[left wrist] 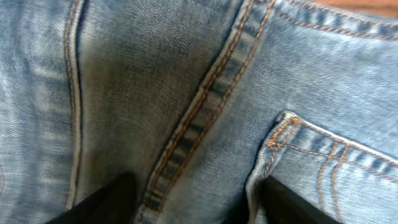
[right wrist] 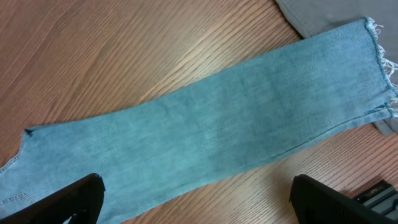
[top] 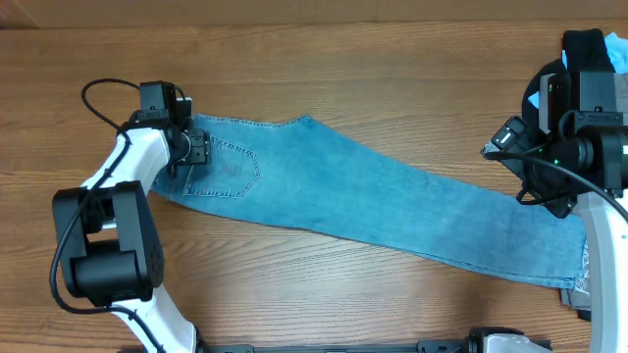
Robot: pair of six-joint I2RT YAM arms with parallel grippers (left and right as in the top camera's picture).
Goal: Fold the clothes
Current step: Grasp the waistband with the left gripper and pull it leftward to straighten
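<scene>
The light blue jeans (top: 373, 201) lie folded lengthwise, slanting across the wooden table from the waist at the left to the frayed hems (right wrist: 379, 68) at the lower right. A stitched back pocket (top: 231, 167) faces up. My left gripper (top: 199, 149) is down on the waist end. In the left wrist view its fingers (left wrist: 196, 202) are spread open on the denim (left wrist: 155, 74), either side of the centre seam, next to the pocket corner (left wrist: 336, 155). My right gripper (top: 498, 145) hangs open and empty above the leg (right wrist: 205, 124), near the hem end (right wrist: 199, 202).
A grey cloth (top: 581, 289) lies under the hem end at the lower right; it also shows in the right wrist view (right wrist: 311, 15). A blue cloth (top: 616, 49) and a black item (top: 584, 44) sit at the far right corner.
</scene>
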